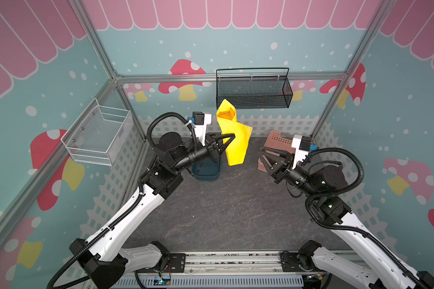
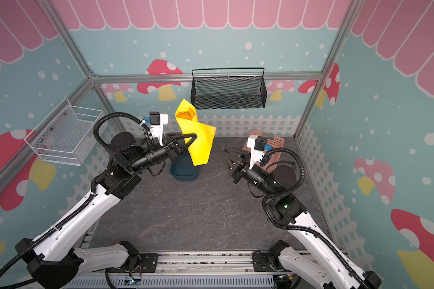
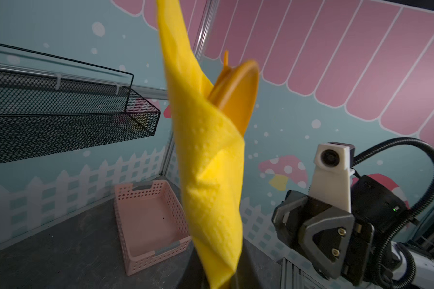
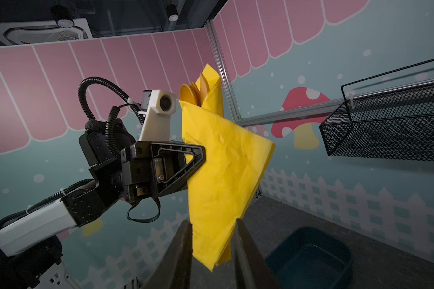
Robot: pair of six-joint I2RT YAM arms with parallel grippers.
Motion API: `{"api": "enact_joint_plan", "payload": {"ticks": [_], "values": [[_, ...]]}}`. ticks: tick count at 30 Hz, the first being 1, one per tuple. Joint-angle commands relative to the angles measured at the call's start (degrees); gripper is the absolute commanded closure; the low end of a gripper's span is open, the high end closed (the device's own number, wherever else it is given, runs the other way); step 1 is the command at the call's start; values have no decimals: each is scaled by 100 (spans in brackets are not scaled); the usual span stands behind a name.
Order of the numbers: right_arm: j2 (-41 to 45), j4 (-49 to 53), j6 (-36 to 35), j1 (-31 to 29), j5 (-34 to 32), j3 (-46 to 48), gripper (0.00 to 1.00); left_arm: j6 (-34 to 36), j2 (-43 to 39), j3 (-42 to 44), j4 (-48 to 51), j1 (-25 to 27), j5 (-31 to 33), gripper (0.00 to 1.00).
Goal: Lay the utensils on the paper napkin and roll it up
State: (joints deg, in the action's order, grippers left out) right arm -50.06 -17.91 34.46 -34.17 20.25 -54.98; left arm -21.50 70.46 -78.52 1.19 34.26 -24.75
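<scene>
Now your left gripper (image 1: 231, 137) is pinching shut on the napkin (image 1: 238, 145), holding it in the air, clear of the table (image 1: 211, 212); its long axis is standing nearly upright, utensils (image 1: 224, 115) poking out the top; your right gripper (image 1: 261, 157) is hovering empty, jaws parted, near the lower tip, the loose flap pointing its way.

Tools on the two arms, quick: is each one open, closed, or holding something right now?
Left tool: closed on the rolled napkin, utensils inside.
Right tool: open, holding nothing.
</scene>
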Motion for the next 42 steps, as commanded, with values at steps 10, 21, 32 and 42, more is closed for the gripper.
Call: {"api": "enact_joint_plan", "payload": {"ticks": [10,21,32,42], "values": [[-961,405,-238,-8,1275,-867,64,108,239,-179,437,-15,-183,100],[-1260,955,-351,-7,927,-1162,63,-91,293,-194,92,-5,-879,100],[-1243,971,-326,-6,907,-1199,63,-258,331,-211,-161,19,-1347,100],[-1303,839,-317,-5,1182,-1201,61,-364,279,-187,-338,20,-1469,100]]}}
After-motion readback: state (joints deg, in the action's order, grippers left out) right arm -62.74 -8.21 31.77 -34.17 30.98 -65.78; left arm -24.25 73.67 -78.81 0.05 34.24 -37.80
